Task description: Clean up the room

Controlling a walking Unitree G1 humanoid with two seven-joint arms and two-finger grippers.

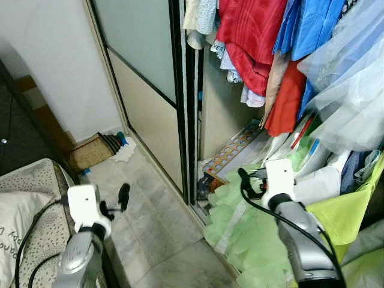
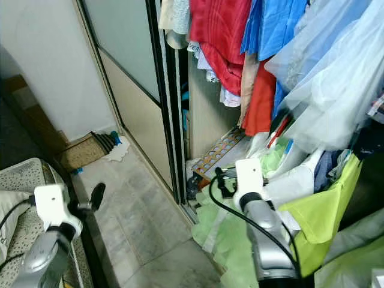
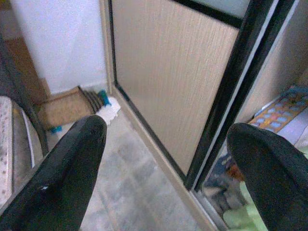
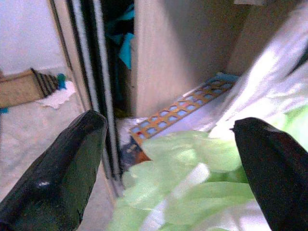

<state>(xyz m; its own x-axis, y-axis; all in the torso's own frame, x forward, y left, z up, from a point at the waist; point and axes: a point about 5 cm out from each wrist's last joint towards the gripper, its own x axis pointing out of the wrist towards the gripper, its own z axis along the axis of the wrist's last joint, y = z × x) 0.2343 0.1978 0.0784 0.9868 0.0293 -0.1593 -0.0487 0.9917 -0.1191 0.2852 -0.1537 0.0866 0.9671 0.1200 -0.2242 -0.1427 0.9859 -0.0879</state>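
A heap of pale green cloth (image 1: 252, 234) lies just below and ahead of my right gripper (image 4: 168, 144), spilling from the open wardrobe (image 1: 216, 120). My right fingers (image 4: 57, 159) are spread wide, holding nothing. My left gripper (image 3: 163, 159), also spread wide and holding nothing, hangs over the tiled floor (image 1: 150, 222) near the sliding door (image 1: 144, 90).

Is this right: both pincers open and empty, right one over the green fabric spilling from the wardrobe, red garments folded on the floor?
One thing is off: the red garments hang in the wardrobe, not folded on the floor, as the left eye view shows. The rest holds: left pincer and right pincer are open and empty, the right one over the green fabric.
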